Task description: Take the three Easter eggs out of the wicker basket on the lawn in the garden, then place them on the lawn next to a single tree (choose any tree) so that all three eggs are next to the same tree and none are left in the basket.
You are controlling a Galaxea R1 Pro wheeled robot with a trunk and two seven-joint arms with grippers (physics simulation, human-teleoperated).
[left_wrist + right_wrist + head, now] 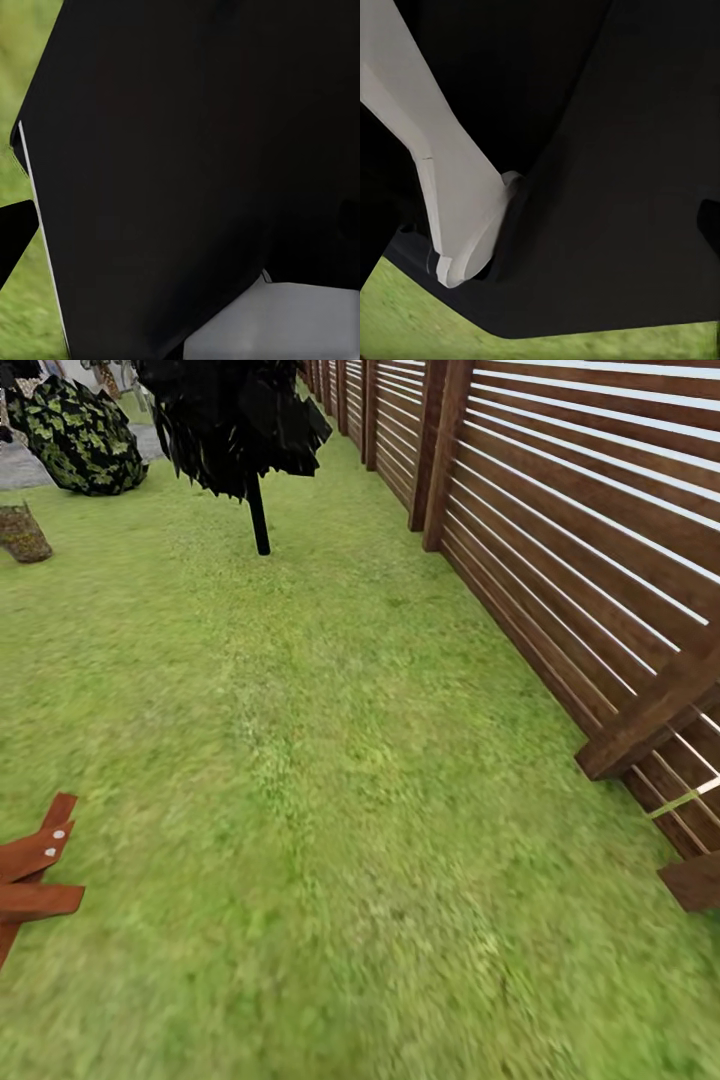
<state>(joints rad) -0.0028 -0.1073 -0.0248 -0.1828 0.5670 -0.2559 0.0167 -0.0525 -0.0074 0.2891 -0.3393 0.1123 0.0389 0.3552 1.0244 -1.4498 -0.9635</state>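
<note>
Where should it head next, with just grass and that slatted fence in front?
Probably turn left and keep searching. The head view shows bright green lawn, the brown slatted wooden fence on the right and a black-leaved, thin-trunked tree ahead; the open garden lies to the left.

I count one lawn point(330, 780), one slatted fence point(580, 530), one black-leaved tree point(240, 430), one speckled bush point(78, 438), one brown wooden piece point(35, 875), and perhaps one stump point(22, 532).
</note>
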